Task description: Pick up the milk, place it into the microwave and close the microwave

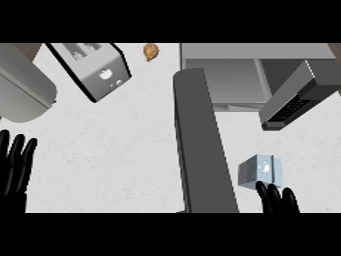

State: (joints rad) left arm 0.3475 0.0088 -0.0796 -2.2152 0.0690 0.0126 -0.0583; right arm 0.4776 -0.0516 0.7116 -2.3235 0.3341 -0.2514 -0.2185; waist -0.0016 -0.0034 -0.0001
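On the white counter (114, 150), the milk carton (261, 171) stands before the microwave (258, 75), right of its swung-out door (201, 145). Right hand (277, 199), fingers straight, is just below the carton; left hand (7, 167) rests open at left edge. Toaster (92, 67) and a brown food item (151, 51) lie behind.

No text, label or number is legible on any object here.

One milk carton (261, 171), one microwave (256, 75) with one open door (201, 145), one toaster (93, 67), one small brown food item (151, 51), one grey rounded appliance (12, 85), two black hands, left (6, 167) and right (278, 199), one white bench (106, 155)
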